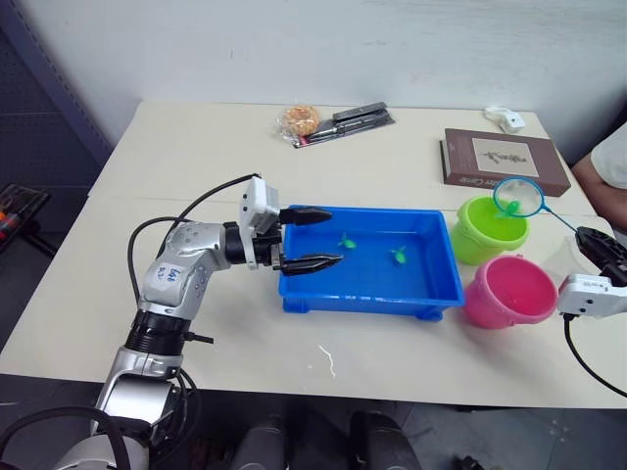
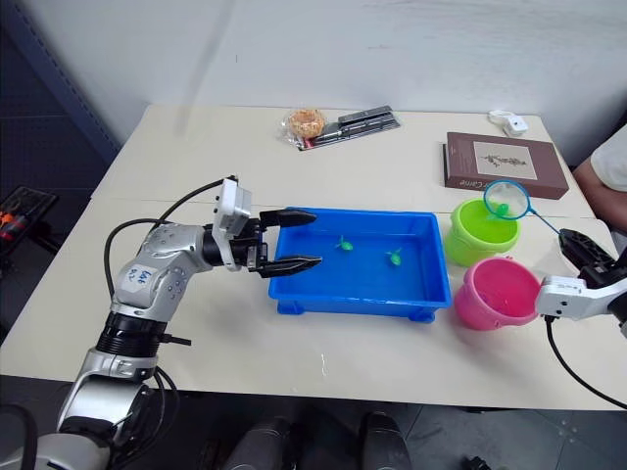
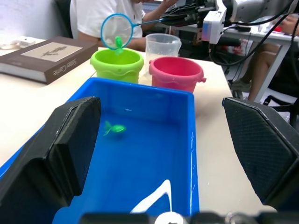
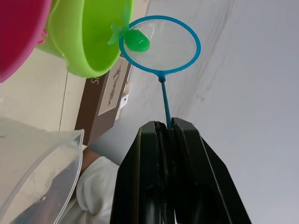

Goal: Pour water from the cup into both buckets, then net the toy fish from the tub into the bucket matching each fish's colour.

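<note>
Blue-rimmed round hand net (image 4: 160, 45), its thin handle pinched between the right gripper's (image 4: 167, 128) closed black fingers, hangs over the lime-green plastic bucket (image 1: 488, 230) with one green toy fish (image 4: 136, 40) in its mesh. Beside that bucket sits the pink plastic bucket (image 1: 509, 290). The left gripper's (image 1: 312, 238) fingers spread open at the near end of the shallow blue plastic tub (image 1: 371, 260), two green toy fish (image 1: 346, 240) beyond their tips. A clear plastic cup (image 3: 162, 45) stands to the right of the buckets on the desk (image 1: 196, 166).

Cream table (image 1: 196, 166): tub (image 1: 370, 294), buckets (image 1: 490, 230), book (image 1: 505, 162).

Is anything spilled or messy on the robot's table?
A small wet streak shows on the table in front of the tub. The tub sits flat with two green fish inside, and both buckets stand upright. The net holds one green fish over the green bucket. Nothing else looks odd.
</note>
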You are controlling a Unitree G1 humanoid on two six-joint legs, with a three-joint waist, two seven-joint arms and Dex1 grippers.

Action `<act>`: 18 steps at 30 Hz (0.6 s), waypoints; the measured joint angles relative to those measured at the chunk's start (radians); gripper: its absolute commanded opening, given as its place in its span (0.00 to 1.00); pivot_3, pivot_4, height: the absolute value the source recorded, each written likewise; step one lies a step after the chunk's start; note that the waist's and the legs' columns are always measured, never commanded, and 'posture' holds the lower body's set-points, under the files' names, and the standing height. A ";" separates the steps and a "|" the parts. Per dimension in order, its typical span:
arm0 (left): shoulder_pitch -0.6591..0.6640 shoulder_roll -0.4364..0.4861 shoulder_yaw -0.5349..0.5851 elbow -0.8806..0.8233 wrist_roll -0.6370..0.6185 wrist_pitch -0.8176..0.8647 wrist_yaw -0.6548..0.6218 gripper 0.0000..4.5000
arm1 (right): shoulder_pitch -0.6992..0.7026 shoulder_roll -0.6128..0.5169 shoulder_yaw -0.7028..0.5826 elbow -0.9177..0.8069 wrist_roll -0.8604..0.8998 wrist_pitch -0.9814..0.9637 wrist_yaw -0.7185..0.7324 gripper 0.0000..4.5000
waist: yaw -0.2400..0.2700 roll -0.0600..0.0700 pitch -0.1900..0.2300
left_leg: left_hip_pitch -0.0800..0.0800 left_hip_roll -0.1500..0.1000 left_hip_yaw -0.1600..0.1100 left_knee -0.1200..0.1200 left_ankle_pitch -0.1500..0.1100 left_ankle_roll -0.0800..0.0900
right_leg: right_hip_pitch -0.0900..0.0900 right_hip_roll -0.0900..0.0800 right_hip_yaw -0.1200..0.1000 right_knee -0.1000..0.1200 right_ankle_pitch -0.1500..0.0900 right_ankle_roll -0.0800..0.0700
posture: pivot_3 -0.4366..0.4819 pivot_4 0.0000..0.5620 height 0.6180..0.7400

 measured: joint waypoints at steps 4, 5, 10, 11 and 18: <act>0.000 -0.007 -0.001 0.000 0.000 0.000 0.003 0.99 | -0.019 -0.006 0.010 0.000 -0.001 0.005 0.001 0.00 | -0.002 0.000 0.000 | 0.000 0.000 0.000 0.000 0.000 0.000 | 0.000 0.000 0.000 0.000 0.000 0.000 | 0.48 0.27 0.99; 0.000 -0.009 -0.001 0.000 0.000 0.000 0.003 0.99 | -0.024 -0.017 0.025 0.001 -0.001 -0.002 0.001 0.00 | -0.004 0.000 0.000 | 0.000 0.000 0.000 0.000 0.000 0.000 | 0.000 0.000 0.000 0.000 0.000 0.000 | 0.48 0.27 0.99; 0.000 -0.011 -0.002 0.000 0.000 0.000 0.002 0.99 | -0.027 -0.033 0.029 0.036 0.009 -0.013 0.004 0.00 | -0.005 0.000 0.000 | 0.000 0.000 0.000 -0.001 0.000 0.000 | 0.000 0.000 0.000 0.000 0.000 0.000 | 0.48 0.27 0.99; 0.000 -0.011 -0.002 0.000 0.000 0.000 0.001 0.99 | -0.024 -0.033 0.029 0.030 0.012 -0.020 0.005 0.00 | -0.008 0.000 0.000 | 0.000 0.000 0.000 -0.001 0.000 0.000 | 0.000 0.000 0.000 0.000 0.000 0.000 | 0.48 0.27 0.99; 0.004 -0.013 -0.002 -0.003 0.000 0.000 0.003 0.99 | -0.032 -0.031 0.030 0.024 0.038 -0.004 0.017 0.00 | -0.014 0.000 0.000 | 0.000 0.000 0.000 -0.001 0.000 0.000 | 0.000 0.000 0.000 0.000 0.000 0.000 | 0.48 0.27 0.99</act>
